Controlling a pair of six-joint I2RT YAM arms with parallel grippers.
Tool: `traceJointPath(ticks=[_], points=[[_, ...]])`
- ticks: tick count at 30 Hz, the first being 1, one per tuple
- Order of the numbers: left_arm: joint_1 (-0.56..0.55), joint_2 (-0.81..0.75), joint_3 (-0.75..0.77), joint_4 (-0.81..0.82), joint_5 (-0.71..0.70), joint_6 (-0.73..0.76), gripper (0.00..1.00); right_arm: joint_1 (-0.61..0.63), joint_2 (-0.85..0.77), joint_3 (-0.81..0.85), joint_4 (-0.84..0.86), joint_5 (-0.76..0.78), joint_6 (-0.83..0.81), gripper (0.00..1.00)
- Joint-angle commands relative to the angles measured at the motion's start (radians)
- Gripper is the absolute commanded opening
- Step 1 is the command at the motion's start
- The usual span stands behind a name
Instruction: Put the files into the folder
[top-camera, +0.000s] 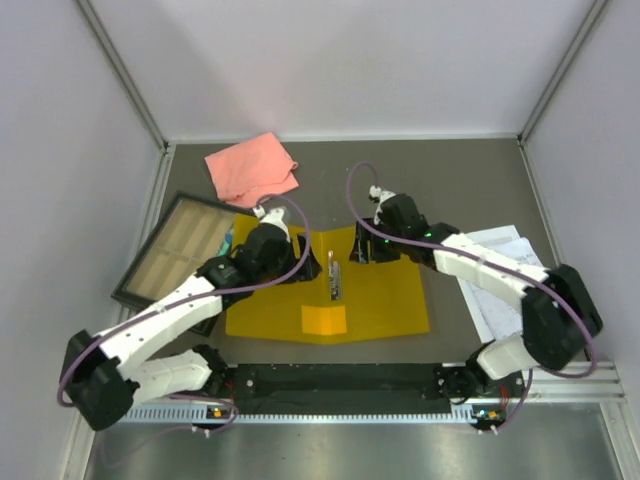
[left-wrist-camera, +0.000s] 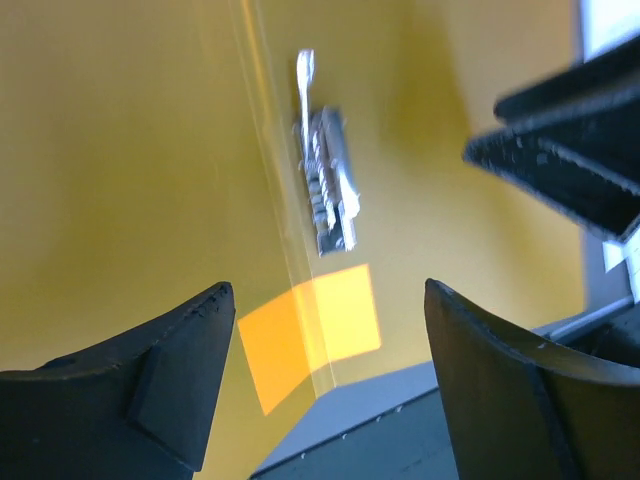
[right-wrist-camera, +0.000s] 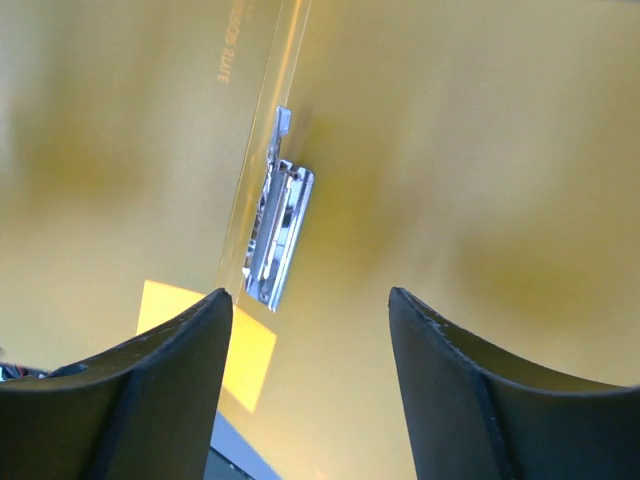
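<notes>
- Left gripper (left-wrist-camera: 325, 300) and right gripper (right-wrist-camera: 310, 300) both stand spread and empty over the opened folder (top-camera: 380, 295), one on each side of its metal clip (top-camera: 334, 275), well clear of it.
- Their fingertips do not touch the plastic.
- Files (top-camera: 500, 260) lie well apart at the right of the table (top-camera: 460, 190), not yet loaded.

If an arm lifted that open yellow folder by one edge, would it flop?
Probably floppy: the folder is a thin sheet lying flat, creased down its middle. Its glossy surface looks slippery, so it may slide. The metal clip likely weighs the middle down.
</notes>
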Motion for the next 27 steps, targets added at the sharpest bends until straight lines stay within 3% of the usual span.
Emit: traceJointPath(ticks=[1, 6, 12, 19, 27], points=[[0.009, -0.122, 0.054, -0.048, -0.192, 0.072, 0.85, -0.049, -0.211, -0.051, -0.09, 0.09, -0.072, 0.69], [0.026, -0.196, 0.079, -0.131, -0.296, 0.092, 0.87, -0.13, -0.407, -0.14, -0.162, 0.167, -0.106, 0.85], [0.029, -0.242, 0.065, -0.137, -0.276, 0.092, 0.88, -0.179, -0.535, -0.197, -0.208, 0.172, -0.12, 0.89], [0.029, -0.205, -0.013, -0.03, -0.1, 0.055, 0.86, -0.179, -0.569, -0.23, -0.22, 0.151, -0.08, 0.92], [0.027, 0.038, 0.052, 0.111, 0.084, 0.056, 0.73, -0.179, -0.544, -0.307, -0.145, 0.046, -0.028, 0.87]])
